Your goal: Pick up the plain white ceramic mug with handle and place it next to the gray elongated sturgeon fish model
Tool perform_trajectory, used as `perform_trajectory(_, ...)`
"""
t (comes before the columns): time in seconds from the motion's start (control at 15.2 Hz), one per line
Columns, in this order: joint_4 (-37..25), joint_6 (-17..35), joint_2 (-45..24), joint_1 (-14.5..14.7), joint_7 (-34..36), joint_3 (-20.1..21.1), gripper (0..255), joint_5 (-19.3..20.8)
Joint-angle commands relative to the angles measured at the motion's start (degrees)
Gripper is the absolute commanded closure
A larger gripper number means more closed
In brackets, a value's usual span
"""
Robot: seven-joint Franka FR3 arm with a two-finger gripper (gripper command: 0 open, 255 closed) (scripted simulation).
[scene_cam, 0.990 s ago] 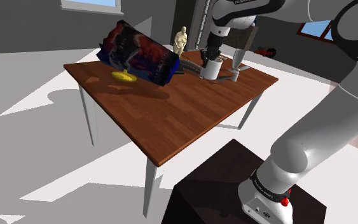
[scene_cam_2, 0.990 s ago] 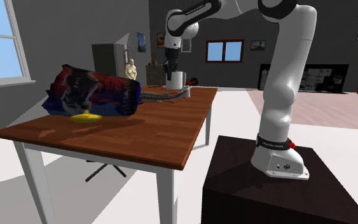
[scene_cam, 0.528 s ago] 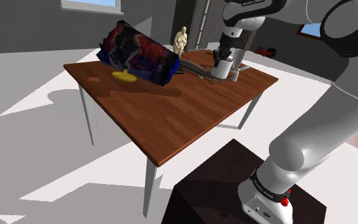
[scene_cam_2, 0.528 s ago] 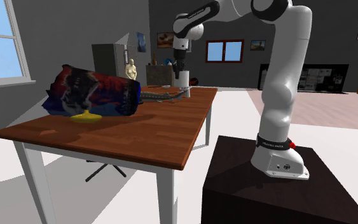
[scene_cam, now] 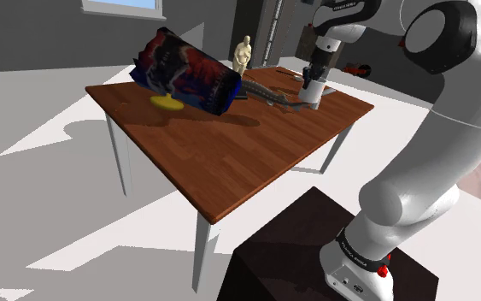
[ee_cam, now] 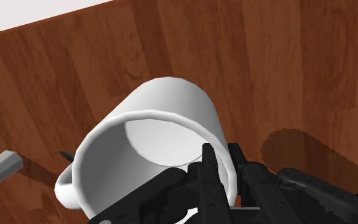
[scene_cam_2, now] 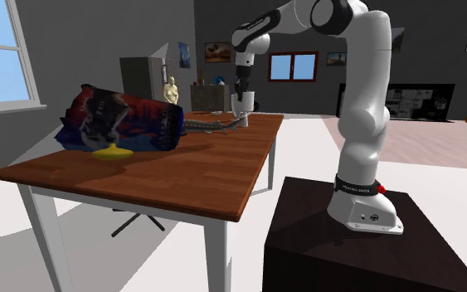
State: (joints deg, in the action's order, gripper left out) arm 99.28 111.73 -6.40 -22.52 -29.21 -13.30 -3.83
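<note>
The white mug (ee_cam: 165, 121) is clamped at its rim by the black gripper (ee_cam: 220, 153). One finger (ee_cam: 208, 168) is seen inside the cup and the other is pressed against the outer wall. The mug is held close to the far edge of the wooden bench (scene_cam: 230, 162), just beside one end of the grey sturgeon model (scene_cam: 268, 92), which stretches from there towards a large dark blue-and-red bag (scene_cam: 185, 73). Whether the mug's base is touching the wood cannot be told.

The placing step is judged to be in hand, with the mug already brought beside the fish. The mug should be lowered slowly and straight until its base is seated flat, with the handle (ee_cam: 65, 186) turned clear of the fish. Only then should the rim be released and the gripper drawn straight up, so that the mug is not tipped. A grasp on a thin rim is easily twisted, so sideways motion is best avoided.
</note>
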Motion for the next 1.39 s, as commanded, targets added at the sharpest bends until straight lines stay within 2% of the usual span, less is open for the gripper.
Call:
perform_trajectory(0.0,-2.9,-1.1,-2.0,-1.6,-2.9,-1.1,255,-0.9)
perform_trajectory(0.13,-5.5,-1.9,-3.9,-2.9,-4.9,-1.8,255,-1.7)
perform_trajectory(1.32,5.1,11.2,-6.5,-2.9,-6.2,-1.4,255,-3.0)
